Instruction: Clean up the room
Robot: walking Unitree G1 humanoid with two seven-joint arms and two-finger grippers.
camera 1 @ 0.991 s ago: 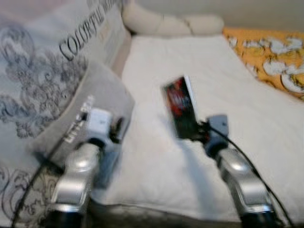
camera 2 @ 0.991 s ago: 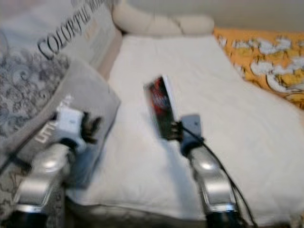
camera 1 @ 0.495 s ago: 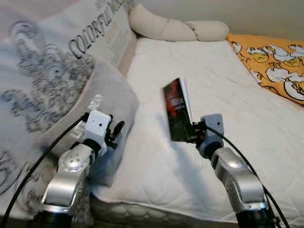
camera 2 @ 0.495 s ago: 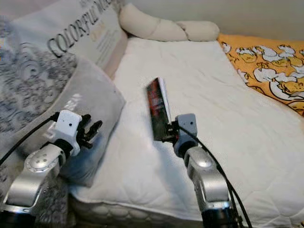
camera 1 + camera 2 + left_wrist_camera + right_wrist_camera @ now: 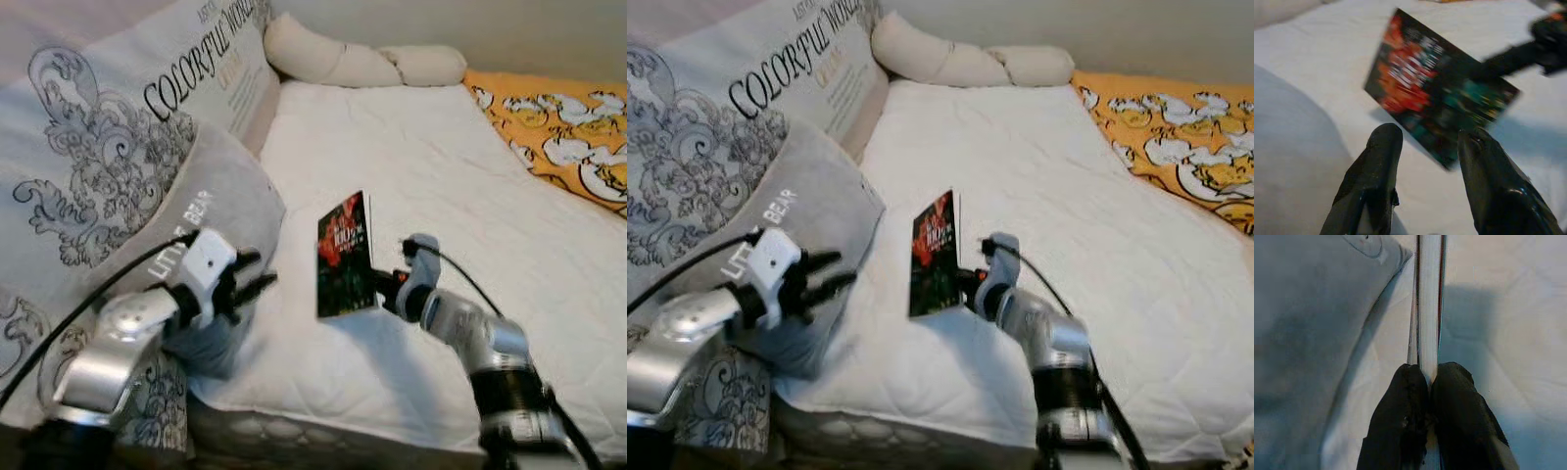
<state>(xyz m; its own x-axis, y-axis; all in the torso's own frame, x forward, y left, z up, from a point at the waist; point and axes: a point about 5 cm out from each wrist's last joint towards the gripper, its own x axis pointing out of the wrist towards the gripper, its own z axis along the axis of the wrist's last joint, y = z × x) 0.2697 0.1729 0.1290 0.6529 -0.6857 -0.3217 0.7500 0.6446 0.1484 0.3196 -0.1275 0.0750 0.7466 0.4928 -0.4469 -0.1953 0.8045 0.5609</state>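
**Book held upright over bed; left tool standing open beside it**

A book point(image 5: 345, 257) is gripped at one lower corner by the right tool point(image 5: 385, 285), whose two black fingers point(image 5: 1415, 431) are pressed tight on the page edge, as seen in the right wrist view. The book is held clear above the white mattress point(image 5: 470, 176), its long axis near vertical and its dark red-and-black cover turned toward the left tool point(image 5: 263, 274).

The left tool is observed with its fingers point(image 5: 1374, 171) spread apart and nothing between them. It is pointed straight at the cover, near it but not touching. In the left wrist view the book is framed just beyond the two fingertips.

A grey pillow point(image 5: 211, 196) is noted close behind the left tool, and a large printed cushion point(image 5: 118, 127) beyond that. A cream bolster point(image 5: 353, 61) and an orange patterned blanket point(image 5: 558, 127) are recorded well away from both tools, at the far side of the bed.

Judgement: the book is already secured by the right arm, which is the nearer. Should a handover be intended, the broad cover is presented face-on to the left tool, so an edge would have to be offered to its opening instead.
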